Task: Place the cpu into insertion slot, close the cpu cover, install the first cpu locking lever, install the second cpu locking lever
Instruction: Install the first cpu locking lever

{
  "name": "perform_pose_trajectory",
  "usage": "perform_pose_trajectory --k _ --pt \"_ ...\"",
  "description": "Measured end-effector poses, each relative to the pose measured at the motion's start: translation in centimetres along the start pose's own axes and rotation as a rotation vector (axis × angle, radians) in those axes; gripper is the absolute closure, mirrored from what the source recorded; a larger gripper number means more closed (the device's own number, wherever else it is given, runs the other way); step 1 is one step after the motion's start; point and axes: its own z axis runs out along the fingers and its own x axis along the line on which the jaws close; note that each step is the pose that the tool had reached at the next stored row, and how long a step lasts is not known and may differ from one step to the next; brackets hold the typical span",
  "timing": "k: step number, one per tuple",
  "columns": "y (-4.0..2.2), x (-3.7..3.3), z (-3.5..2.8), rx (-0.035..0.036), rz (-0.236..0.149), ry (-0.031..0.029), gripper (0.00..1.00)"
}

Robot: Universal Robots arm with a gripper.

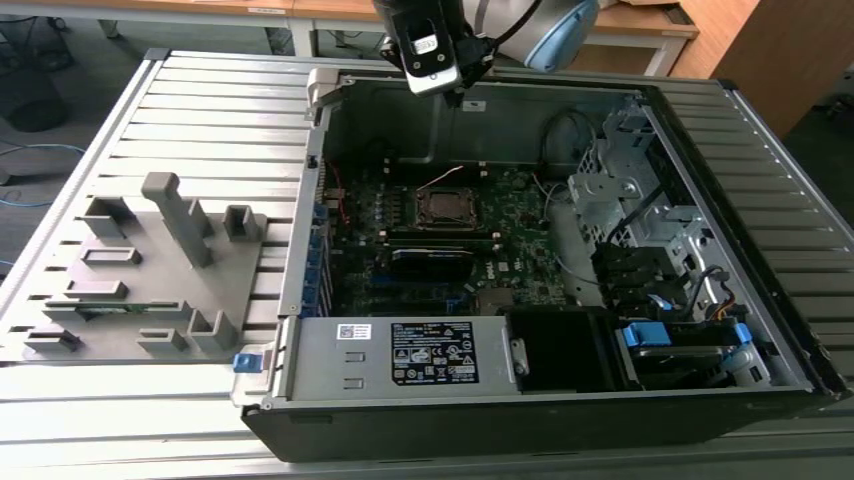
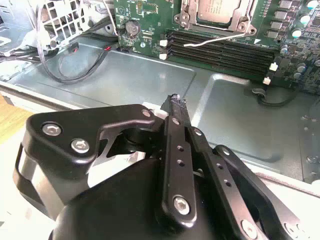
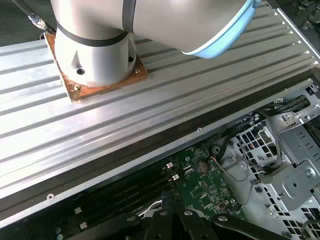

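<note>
In the exterior view my gripper [image 1: 458, 97] hangs above the far wall of the open computer case, well back from the insertion slot [image 1: 447, 207] on the green motherboard. In the second wrist view the gripper [image 2: 175, 100] is shut with nothing between its black fingers. Beyond its tip the cpu [image 2: 220, 6] shows a silver-grey top, lying in the slot with the cpu cover [image 2: 187, 17] as a silver frame around it. I cannot tell how the locking levers stand. In the first wrist view the gripper [image 3: 169, 201] points down over the board's edge.
The case [image 1: 300, 330] lies open on a slotted aluminium table [image 1: 200, 110]. A white-labelled power supply [image 1: 400, 352] fills the near side. A grey fixture [image 1: 147, 270] stands at the exterior view's left. Black memory slots [image 2: 220, 50] with a white wire lie beside the socket.
</note>
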Motion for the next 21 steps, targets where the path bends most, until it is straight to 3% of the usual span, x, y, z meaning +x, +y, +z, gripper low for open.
perform_pose_trajectory --k 13,18,21 --pt "-0.01 0.01 0.04 0.0006 0.0 -0.0004 0.9" --pt "-0.25 0.13 0.54 0.0141 0.0 -0.0079 0.9" --pt "-0.45 0.24 0.97 0.017 0.002 -0.0101 0.9"
